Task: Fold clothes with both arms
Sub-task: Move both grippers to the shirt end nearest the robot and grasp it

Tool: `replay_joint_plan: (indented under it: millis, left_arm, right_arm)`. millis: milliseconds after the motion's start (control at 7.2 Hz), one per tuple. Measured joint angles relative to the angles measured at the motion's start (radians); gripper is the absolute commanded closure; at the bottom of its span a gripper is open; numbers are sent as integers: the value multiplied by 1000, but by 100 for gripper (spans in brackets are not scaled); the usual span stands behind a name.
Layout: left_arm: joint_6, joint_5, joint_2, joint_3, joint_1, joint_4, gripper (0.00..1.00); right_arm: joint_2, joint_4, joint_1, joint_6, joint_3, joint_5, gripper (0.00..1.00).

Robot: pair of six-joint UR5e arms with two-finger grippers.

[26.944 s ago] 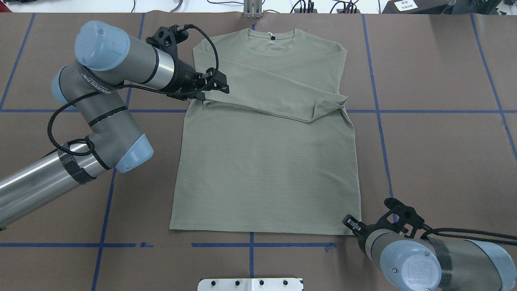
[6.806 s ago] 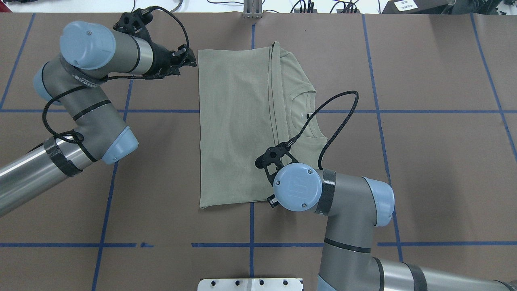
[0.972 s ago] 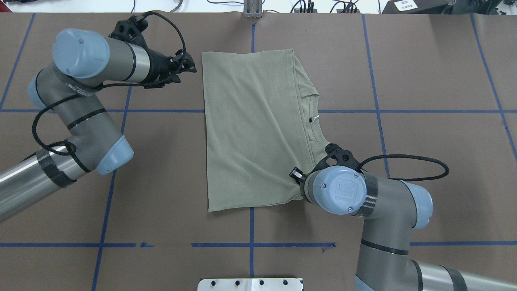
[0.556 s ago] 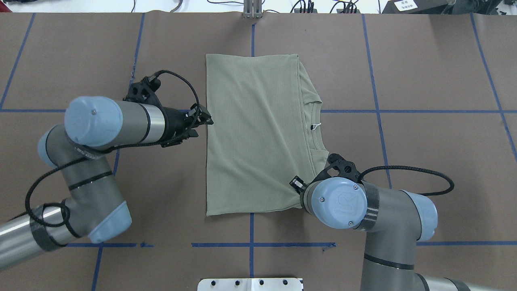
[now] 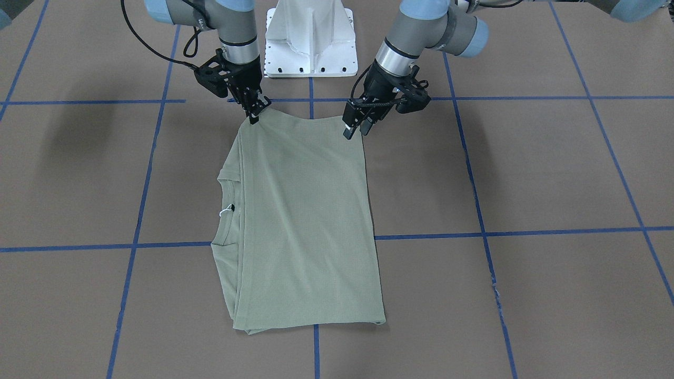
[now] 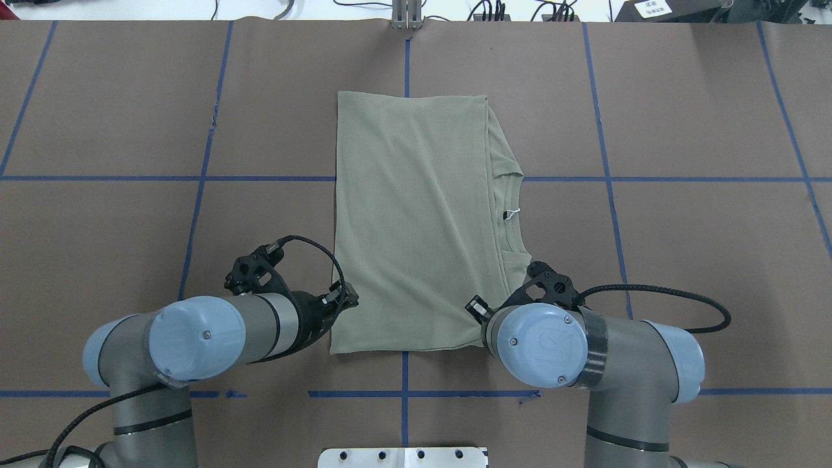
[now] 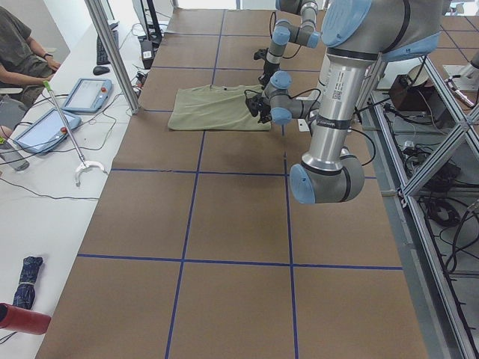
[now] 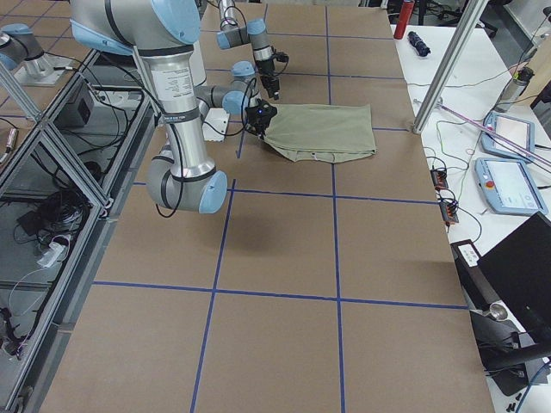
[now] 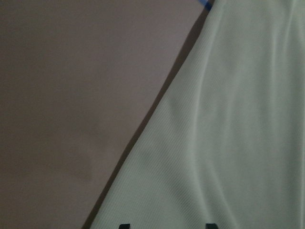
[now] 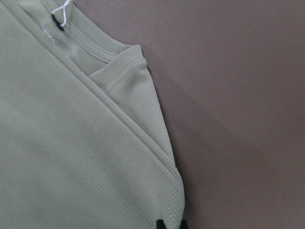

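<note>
The pale sage-green shirt (image 6: pixel 409 221) lies folded into a tall rectangle on the brown table, with the ribbed collar and white neck tag (image 6: pixel 513 212) at its right edge. It also shows in the front view (image 5: pixel 305 221). My right gripper (image 5: pixel 256 112) is shut on the shirt's near right corner; its wrist view (image 10: pixel 171 224) shows the tips close together on the folded edge. My left gripper (image 5: pixel 355 129) is open at the near left corner, and its wrist view (image 9: pixel 167 225) shows the tips wide apart over the cloth (image 9: pixel 228 119). From overhead the left gripper (image 6: pixel 348 300) hovers above the shirt's edge.
The white pedestal base (image 5: pixel 310 37) stands just behind both grippers. Blue tape lines (image 6: pixel 208 178) grid the brown table cover. A metal post (image 6: pixel 406 16) stands at the far edge. A seated operator (image 7: pixel 15 52) and tablets are beside the table's far side.
My left arm swung from beside the shirt's far left corner, along its left edge, to the near left corner. The shirt slid slightly nearer. The right gripper closed on the shirt.
</note>
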Motion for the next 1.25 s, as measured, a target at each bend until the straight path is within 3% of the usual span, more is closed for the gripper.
replay_joint_plan:
  millis: [417, 694, 972, 1250]
  left_arm:
    - [-21, 13, 6, 7, 54, 51, 45]
    - [-24, 13, 8, 11, 61, 61, 66]
    - [-32, 13, 9, 15, 62, 63, 100]
    - [-35, 13, 9, 15, 62, 63, 100]
  right_arm:
    - [0, -12, -2, 0, 3, 0, 100]
    - [1, -14, -2, 0, 4, 0, 100]
    - [1, -16, -1, 0, 8, 0, 100]
    - [3, -17, -1, 0, 11, 0, 100]
